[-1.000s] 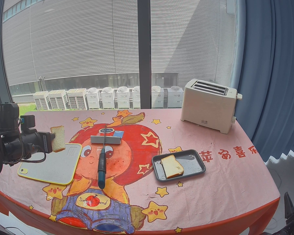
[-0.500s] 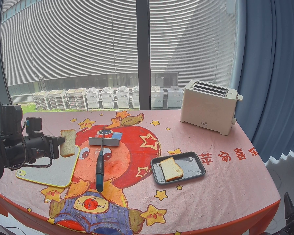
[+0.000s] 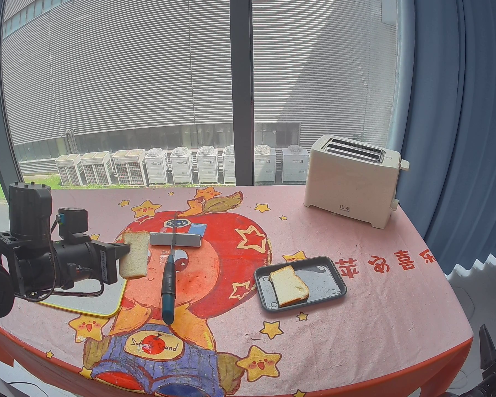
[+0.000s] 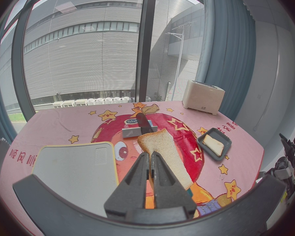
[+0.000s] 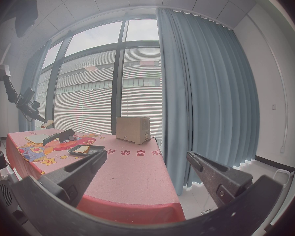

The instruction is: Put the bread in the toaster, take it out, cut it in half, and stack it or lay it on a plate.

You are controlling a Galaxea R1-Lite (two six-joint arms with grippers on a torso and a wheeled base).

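You see the left pincer (image 3: 124,256) clamped on the bread slice (image 3: 135,255), which stands on edge in the air just past its tips, above the tabletop (image 3: 369,304); the cutting board (image 4: 75,177) lies below and behind those tips, and the knife (image 3: 169,282) just beyond the slice. Treat the slice as light, soft and crumbly: a hard squeeze would likely dent or tear it, so take it near the crust edge with shallow, gentle pressure. The left wrist view gives you the jaws meeting on the slice's near edge, most of the crumb free ahead of them; the head view gives you its height off the cloth. The right wrist view gives you the right pincer (image 5: 146,154), jaws wide apart on nothing, well apart from the toaster (image 5: 132,129) and from the tray (image 3: 325,275) carrying a second piece of bread (image 3: 289,285)
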